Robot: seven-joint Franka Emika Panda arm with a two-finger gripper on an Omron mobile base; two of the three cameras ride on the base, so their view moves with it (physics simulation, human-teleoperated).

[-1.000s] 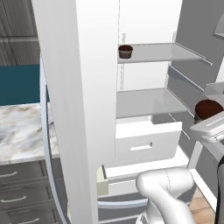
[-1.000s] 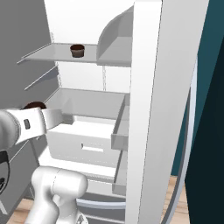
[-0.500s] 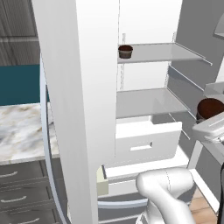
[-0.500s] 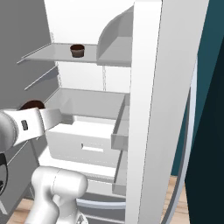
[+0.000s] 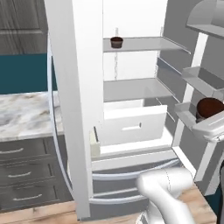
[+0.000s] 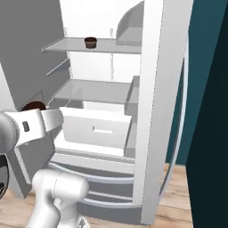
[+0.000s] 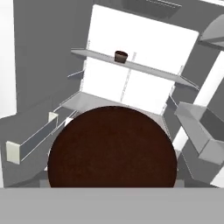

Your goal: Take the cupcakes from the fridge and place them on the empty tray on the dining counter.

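item one, for you: the tall grey steel french-door fridge (image 5: 131,109) stood with its doors open, white inside, glass shelves and a white drawer (image 5: 133,127) pulled part way out.

item two: one small round dark brown cupcake (image 5: 116,42) sat on the upper glass shelf (image 5: 144,43), towards the back wall; you saw it in both base views and, small, in the hand view.

item three: the second dark brown cupcake (image 7: 112,147) sat right in front of the hand camera, its round dark top hiding the finger tips. in the left base view it showed at the right edge, above the white arm; in the right base view, at the left behind the arm.

item four: the two-finger gripper (image 7: 112,175) had its jaws wide, set about this second cupcake, which looked held, though you could not see the contact itself.

item five: a white-grey veined marble counter (image 5: 26,116) over grey drawers lay left of the fridge.
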